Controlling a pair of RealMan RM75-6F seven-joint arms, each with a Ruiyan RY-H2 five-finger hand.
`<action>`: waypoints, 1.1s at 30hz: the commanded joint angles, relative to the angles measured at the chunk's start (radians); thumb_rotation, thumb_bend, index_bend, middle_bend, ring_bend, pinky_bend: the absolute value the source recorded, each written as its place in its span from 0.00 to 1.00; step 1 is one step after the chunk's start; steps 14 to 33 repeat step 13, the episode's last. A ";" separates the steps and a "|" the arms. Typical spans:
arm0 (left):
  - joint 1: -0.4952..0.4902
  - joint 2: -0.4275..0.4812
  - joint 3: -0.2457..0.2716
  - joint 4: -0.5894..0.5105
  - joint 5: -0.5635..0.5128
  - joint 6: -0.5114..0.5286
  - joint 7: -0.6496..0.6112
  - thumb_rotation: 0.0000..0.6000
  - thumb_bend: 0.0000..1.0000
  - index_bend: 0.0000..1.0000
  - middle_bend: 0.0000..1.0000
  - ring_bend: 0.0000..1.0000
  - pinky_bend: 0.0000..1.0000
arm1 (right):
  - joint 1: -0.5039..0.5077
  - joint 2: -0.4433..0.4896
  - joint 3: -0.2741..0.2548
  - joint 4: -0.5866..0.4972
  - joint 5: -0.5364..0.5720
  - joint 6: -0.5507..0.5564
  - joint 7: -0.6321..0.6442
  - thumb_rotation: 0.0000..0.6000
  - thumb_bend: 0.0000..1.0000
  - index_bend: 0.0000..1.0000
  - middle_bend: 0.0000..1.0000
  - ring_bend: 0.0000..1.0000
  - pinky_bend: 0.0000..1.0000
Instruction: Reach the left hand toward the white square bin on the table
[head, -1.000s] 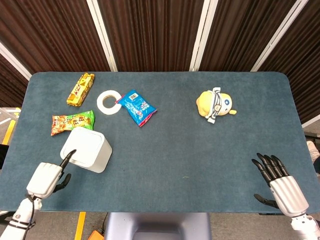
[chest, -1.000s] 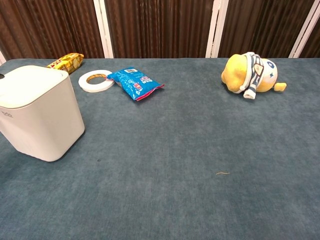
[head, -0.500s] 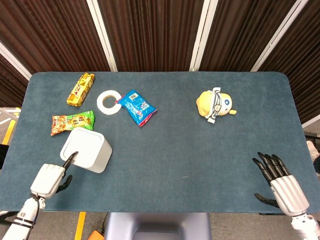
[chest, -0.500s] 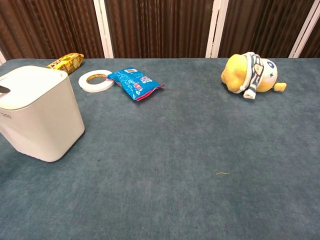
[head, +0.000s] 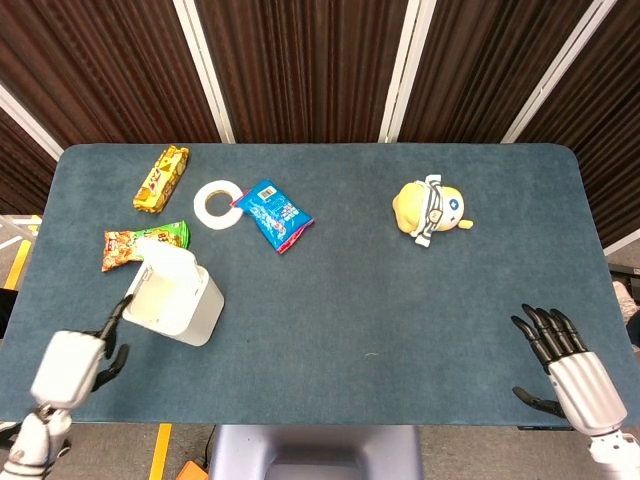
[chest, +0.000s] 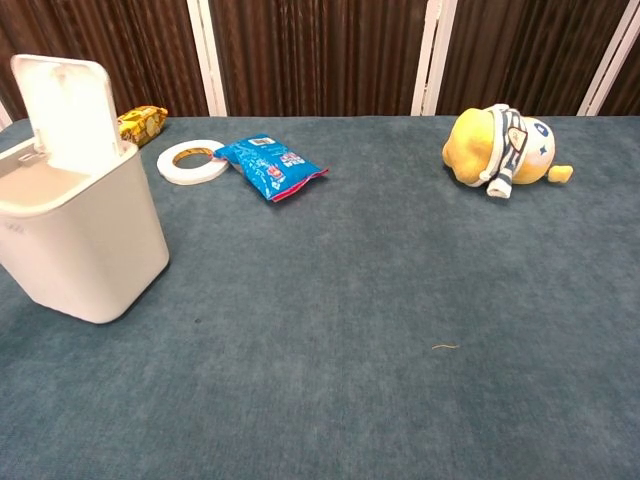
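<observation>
Left hand (head: 72, 362) is sitting at the near-left table edge, fingers apart, gripping nothing; one fingertip is pointing up at the near-left corner of the white square bin (head: 175, 300). Can't tell whether it's touching or just short. Not visible in the chest view.

Right hand (head: 572, 368) is resting at the near-right edge, fingers spread, empty, well away from everything.

Bin is standing on the left side of the table (head: 350, 300), just beyond the left hand. Its lid (chest: 62, 98) is standing upright, interior exposed.

Judging progress: the reach is looking essentially complete, hand right beside the bin. What's left, at most, is closing that last gap.

Further back: green snack bag (head: 140, 243) just behind the bin, then tape roll (head: 216, 203), blue snack pack (head: 273, 213), yellow snack bar (head: 161, 178). Plush toy (head: 430, 210) is lying far right of centre.
</observation>
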 joint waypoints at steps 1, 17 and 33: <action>0.119 0.028 0.092 0.062 0.043 0.089 -0.084 1.00 0.46 0.00 0.21 0.27 0.33 | -0.001 0.003 -0.004 -0.002 -0.003 -0.004 0.001 1.00 0.09 0.00 0.00 0.00 0.00; 0.126 -0.017 0.080 0.223 0.070 0.127 -0.226 1.00 0.43 0.00 0.00 0.00 0.00 | -0.006 -0.001 -0.009 -0.005 -0.013 0.000 -0.016 1.00 0.09 0.00 0.00 0.00 0.00; 0.126 -0.017 0.080 0.223 0.070 0.127 -0.226 1.00 0.43 0.00 0.00 0.00 0.00 | -0.006 -0.001 -0.009 -0.005 -0.013 0.000 -0.016 1.00 0.09 0.00 0.00 0.00 0.00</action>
